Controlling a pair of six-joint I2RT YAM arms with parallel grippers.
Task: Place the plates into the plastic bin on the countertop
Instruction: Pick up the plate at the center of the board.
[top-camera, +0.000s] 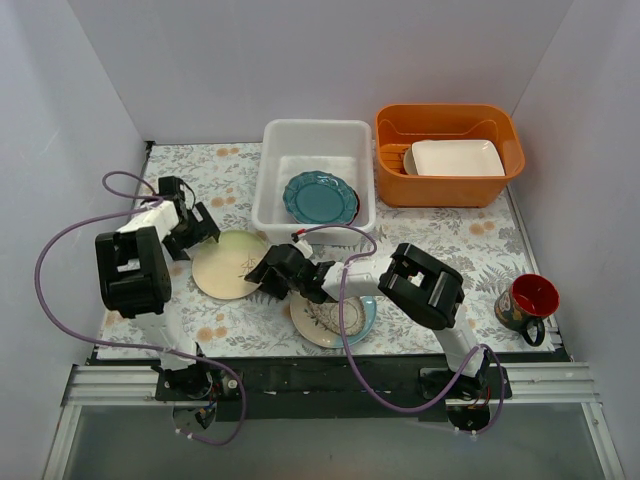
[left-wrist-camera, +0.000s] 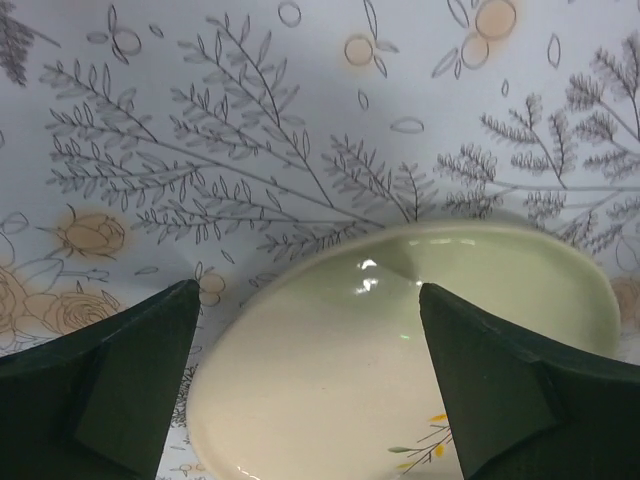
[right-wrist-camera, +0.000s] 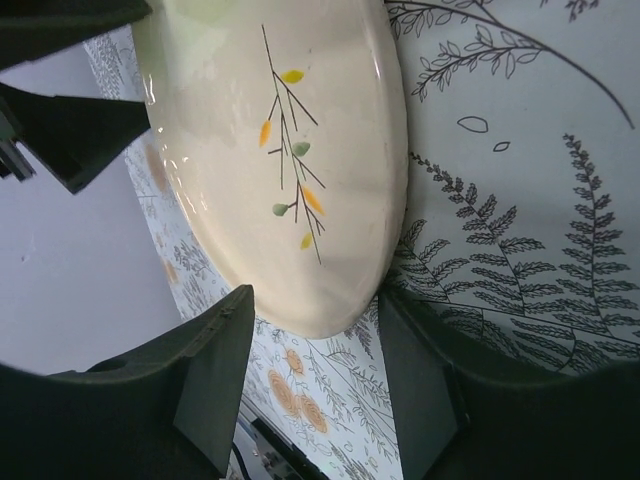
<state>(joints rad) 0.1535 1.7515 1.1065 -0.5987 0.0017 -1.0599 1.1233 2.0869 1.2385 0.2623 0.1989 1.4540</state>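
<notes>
The cream plate (top-camera: 228, 262) lies flat on the countertop (top-camera: 470, 240), left of centre in the top view, just below and left of the bin (top-camera: 268, 165). One teal plate (top-camera: 320, 197) is already in the bin, and a second plate (top-camera: 315, 320) waits at lower centre.

My left gripper (left-wrist-camera: 307, 290) stands spread wide over the cream plate's far rim, holding nothing. My right gripper (right-wrist-camera: 315, 300) has its jaws half apart, one on each side of the near rim. I cannot tell whether they bear on it.

I judge the plate stiff, glazed, slick and breakable, and heavy enough to swing from a one-sided pinch. It lies flush, so I would take it at the rim, one finger under the lip and one on top. I would bite deep, keep it near level, and lower it into the bin rather than drop it.
</notes>
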